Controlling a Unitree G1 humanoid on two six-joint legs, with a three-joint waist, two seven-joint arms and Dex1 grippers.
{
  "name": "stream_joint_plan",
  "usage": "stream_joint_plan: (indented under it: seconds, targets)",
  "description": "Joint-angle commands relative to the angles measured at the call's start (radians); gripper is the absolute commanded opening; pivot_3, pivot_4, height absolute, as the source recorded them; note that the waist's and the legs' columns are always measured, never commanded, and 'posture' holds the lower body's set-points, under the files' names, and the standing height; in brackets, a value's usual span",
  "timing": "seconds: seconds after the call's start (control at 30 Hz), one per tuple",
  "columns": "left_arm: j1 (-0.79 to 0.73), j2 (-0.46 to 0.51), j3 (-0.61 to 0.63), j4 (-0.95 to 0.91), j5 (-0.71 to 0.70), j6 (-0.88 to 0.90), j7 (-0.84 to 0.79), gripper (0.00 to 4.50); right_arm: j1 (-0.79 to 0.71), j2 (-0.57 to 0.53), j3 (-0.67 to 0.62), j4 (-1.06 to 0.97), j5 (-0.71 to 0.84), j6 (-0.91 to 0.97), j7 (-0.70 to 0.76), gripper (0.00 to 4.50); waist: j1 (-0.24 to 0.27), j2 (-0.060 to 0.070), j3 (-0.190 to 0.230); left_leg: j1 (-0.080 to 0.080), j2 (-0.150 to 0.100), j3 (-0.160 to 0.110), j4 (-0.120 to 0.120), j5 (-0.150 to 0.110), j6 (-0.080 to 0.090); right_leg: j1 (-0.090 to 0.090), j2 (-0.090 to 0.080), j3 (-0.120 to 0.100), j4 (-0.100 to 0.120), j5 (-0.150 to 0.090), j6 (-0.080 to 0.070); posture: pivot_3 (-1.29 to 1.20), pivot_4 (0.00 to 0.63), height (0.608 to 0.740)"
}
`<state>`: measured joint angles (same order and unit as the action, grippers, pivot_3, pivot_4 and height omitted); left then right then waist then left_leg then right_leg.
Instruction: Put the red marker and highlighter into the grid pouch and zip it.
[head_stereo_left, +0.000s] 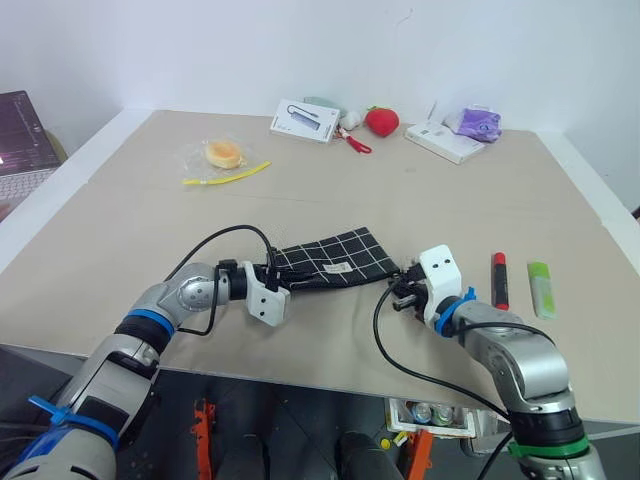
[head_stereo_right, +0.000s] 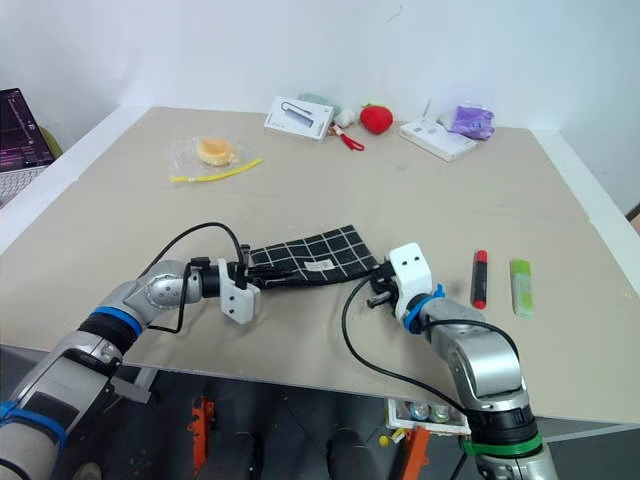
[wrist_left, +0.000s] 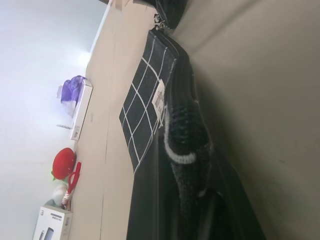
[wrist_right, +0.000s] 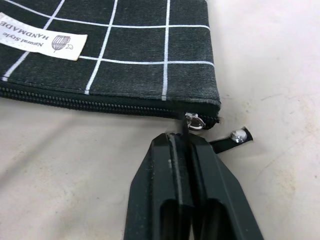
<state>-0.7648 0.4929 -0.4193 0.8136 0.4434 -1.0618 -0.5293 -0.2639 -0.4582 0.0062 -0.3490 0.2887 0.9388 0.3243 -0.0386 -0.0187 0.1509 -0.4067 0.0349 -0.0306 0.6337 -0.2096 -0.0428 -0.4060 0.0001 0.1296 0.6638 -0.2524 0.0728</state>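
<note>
The small white label (wrist_right: 42, 42) sewn on the grid pouch (wrist_right: 130, 60), just above its zipper, reads "Natural Style HANDMADE" beside a little leaf-like emblem. No other text is legible.

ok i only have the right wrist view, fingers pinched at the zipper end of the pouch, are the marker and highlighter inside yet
Observer: No. The red marker and the highlighter lie side by side on the table, to the right of the right gripper.
Operator: anything holding the other end
Observer: Yes, the left gripper is shut on the far end of the grid pouch.
Operator: clutter nearby
Observer: No. The strawberry plush and scissors sit far back by the wall.
</note>
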Motion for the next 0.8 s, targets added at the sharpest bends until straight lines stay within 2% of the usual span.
stream_joint_plan:
  seconds: [0.03,0.8]
  targets:
    - [0.036,-0.020,-0.031,-0.007,0.004,0.016,-0.017,0.00,-0.006,0.013,0.022,-0.045,0.014,0.008,0.018,0.06,-0.001,0.000,0.000,0.000,0.000,0.000,0.000,0.000,0.000,0.000,0.000,0.000,0.000,0.000,0.000,0.00,0.150,0.733]
    - [0.047,-0.031,-0.020,-0.025,-0.031,0.042,-0.036,0.00,0.021,0.017,0.155,-0.186,0.057,0.041,0.123,0.06,-0.001,-0.001,0.000,-0.001,-0.003,-0.001,-0.001,0.000,0.000,0.000,-0.003,-0.001,0.000,-0.002,0.002,0.00,0.150,0.733]
